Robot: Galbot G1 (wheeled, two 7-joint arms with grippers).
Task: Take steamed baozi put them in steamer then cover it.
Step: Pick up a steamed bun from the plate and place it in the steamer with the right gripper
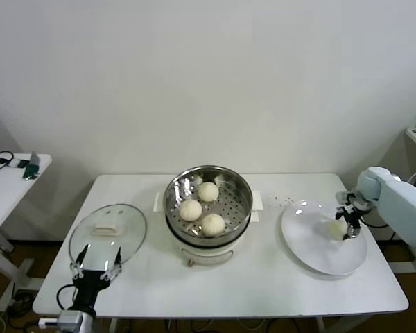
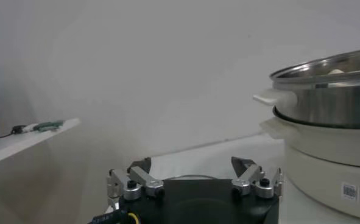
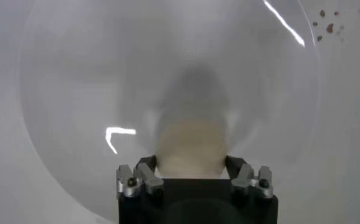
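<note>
From the head camera you looked forward and down over the whole white table (image 1: 263, 291), with both arms entering at its edges.

Your left wrist camera sat well above the tabletop, facing level across it past the left gripper (image 2: 195, 176). It caught the steamer (image 2: 326, 115) from the side, the same steamer (image 1: 208, 205) you saw from above in the head view.

Your right wrist camera pointed straight down, very near the white plate (image 3: 76, 91), with the right gripper (image 3: 192, 173) at the frame's edge. The head view shared that plate (image 1: 319, 253) at the table's right.
</note>
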